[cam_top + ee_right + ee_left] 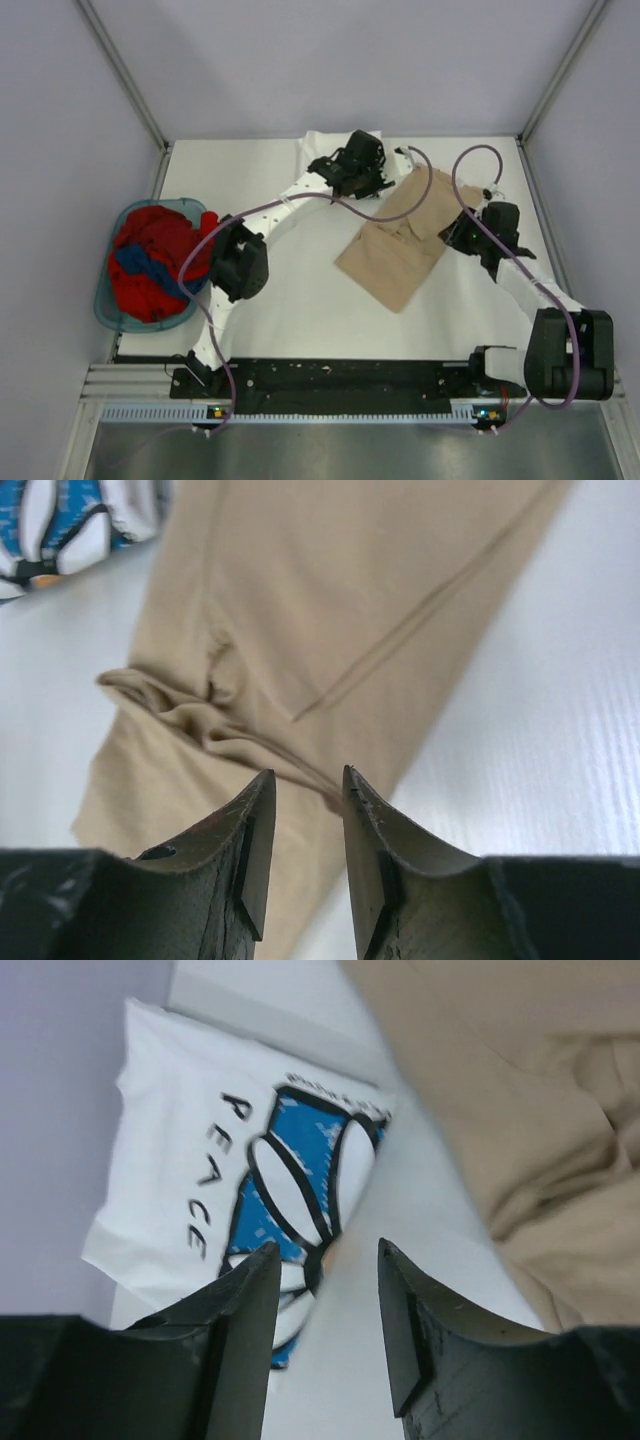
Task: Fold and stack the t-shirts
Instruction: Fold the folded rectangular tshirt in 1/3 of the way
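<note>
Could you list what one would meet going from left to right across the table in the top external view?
Teal basket holding red and blue shirts → folded white printed shirt → left end effector → tan shirt → right end effector.

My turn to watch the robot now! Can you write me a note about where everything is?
Left gripper: open, empty, above the folded white PEACE shirt at the far edge.
Right gripper: open, empty, over the tan shirt.
Tan shirt lies partly folded mid-table, bunched at one spot.
Red and blue shirts wait in the teal basket.
Left: finish tan, stack it, fold the rest.
</note>
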You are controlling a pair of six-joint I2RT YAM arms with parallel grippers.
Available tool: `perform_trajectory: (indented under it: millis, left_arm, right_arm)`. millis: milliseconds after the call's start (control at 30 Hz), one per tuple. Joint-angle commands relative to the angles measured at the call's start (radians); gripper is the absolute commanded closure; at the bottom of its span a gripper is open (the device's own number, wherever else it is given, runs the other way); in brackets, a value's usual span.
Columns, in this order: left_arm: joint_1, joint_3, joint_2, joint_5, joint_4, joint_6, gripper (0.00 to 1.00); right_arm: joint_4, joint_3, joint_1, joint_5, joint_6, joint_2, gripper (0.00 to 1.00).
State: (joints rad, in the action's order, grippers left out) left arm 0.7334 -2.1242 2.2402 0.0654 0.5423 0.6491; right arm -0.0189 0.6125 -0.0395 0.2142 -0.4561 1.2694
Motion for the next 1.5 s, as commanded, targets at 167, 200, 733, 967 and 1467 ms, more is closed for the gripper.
perform_trajectory:
  millis: [167,200,733,967,1467]
  left_arm:
    - [-0.019,0.584,-0.395,-0.389,0.082,0.092,0.80]
    - [-0.019,0.611,-0.399,-0.374,0.084,0.084,0.79]
    - [-0.097,0.764,-0.347,-0.514,-0.002,0.035,0.55]
    - [-0.091,0.702,-0.288,-0.517,0.073,0.008,0.51]
    - [-0.042,0.555,-0.108,-0.375,0.245,0.024,0.79]
  right_arm:
    - [0.236,-0.002,0.196,0.396,-0.159,0.057,0.90]
    - [0.284,0.012,0.213,0.410,-0.196,0.100,0.91]
    - [0.212,0.374,0.316,0.289,-0.400,0.531,0.71]
    - [0.312,0.380,0.362,0.335,-0.544,0.642,0.87]
    - [0.324,0.400,0.299,0.068,-0.625,0.685,0.97]
